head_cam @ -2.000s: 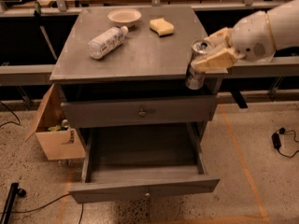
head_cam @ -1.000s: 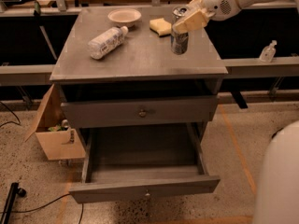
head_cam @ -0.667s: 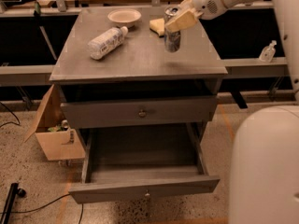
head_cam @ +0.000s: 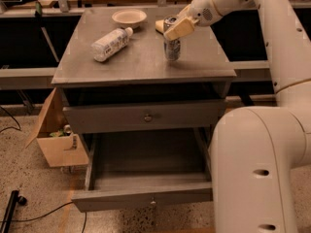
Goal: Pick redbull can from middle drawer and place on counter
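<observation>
The redbull can (head_cam: 171, 46), slim and silvery with dark patches, stands upright on the counter (head_cam: 141, 67), right of its middle. My gripper (head_cam: 176, 29) comes in from the upper right and is opening around the can's upper part, its tan fingers (head_cam: 179, 28) covering the top. The middle drawer (head_cam: 146, 171) is pulled wide open below, with its knobbed front (head_cam: 152, 202) toward the camera. Its inside looks empty.
A clear plastic bottle (head_cam: 111, 43) lies on its side on the counter's left. A shallow bowl (head_cam: 129, 17) and a yellow sponge (head_cam: 159, 25) sit at the back. The upper drawer (head_cam: 146, 116) is closed. A cardboard box (head_cam: 57, 142) stands on the floor at left. My arm's white link (head_cam: 257, 169) fills the lower right.
My gripper carried the can from the cabinet's right edge up over the counter, then leftward and down onto it. My arm's white link has swung into the lower right.
</observation>
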